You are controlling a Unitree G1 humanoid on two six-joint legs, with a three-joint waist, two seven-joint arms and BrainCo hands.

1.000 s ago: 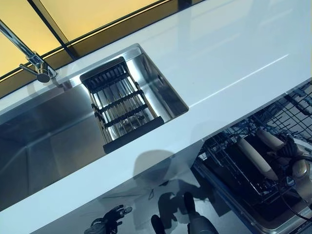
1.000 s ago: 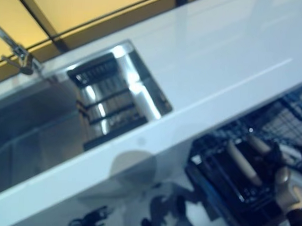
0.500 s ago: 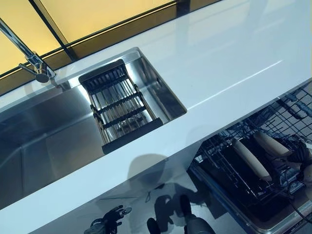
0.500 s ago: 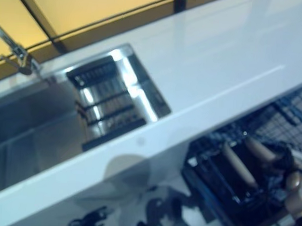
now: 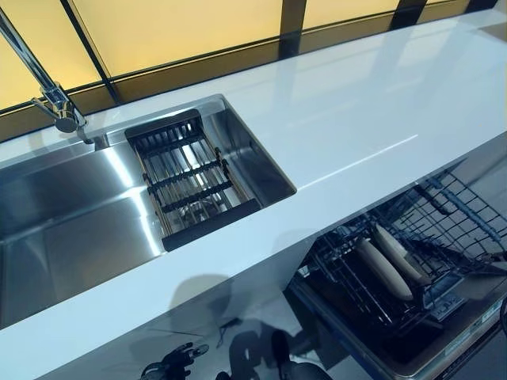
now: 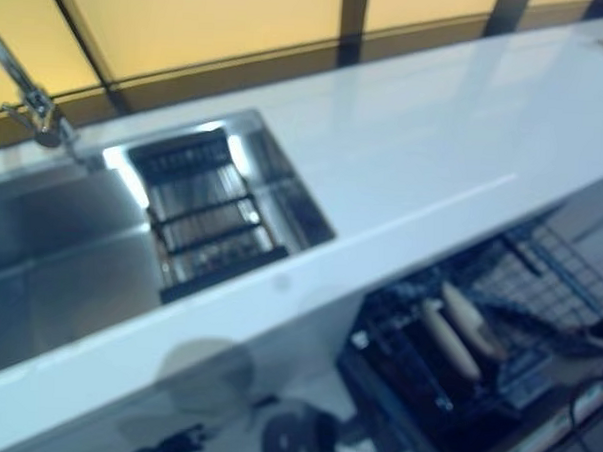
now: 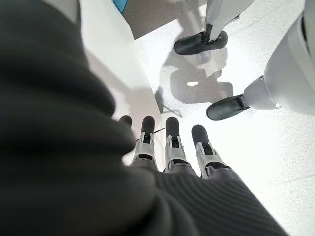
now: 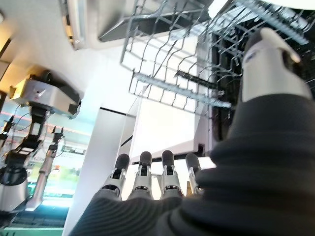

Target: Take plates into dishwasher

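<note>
Gone from beside the dishwasher rack is the right hand, which a second ago sat at the rack's near end next to the plates; the head views have also shifted, showing more of the counter and window. Two pale plates stand on edge, side by side, in the dark wire lower rack of the open dishwasher, below the counter's front edge. Past them lies more wire racking.

In its wrist view, the right hand hangs with fingers straight and relaxed, holding nothing, with a wire dishwasher rack beyond it. The left hand also shows straight, empty fingers, pointing toward a pale floor beside a white cabinet face.

Above the dishwasher runs a white countertop. A stainless sink is set into it, holding a black drainer rack at its right end. A chrome tap stands behind the sink, with amber window panels behind.
</note>
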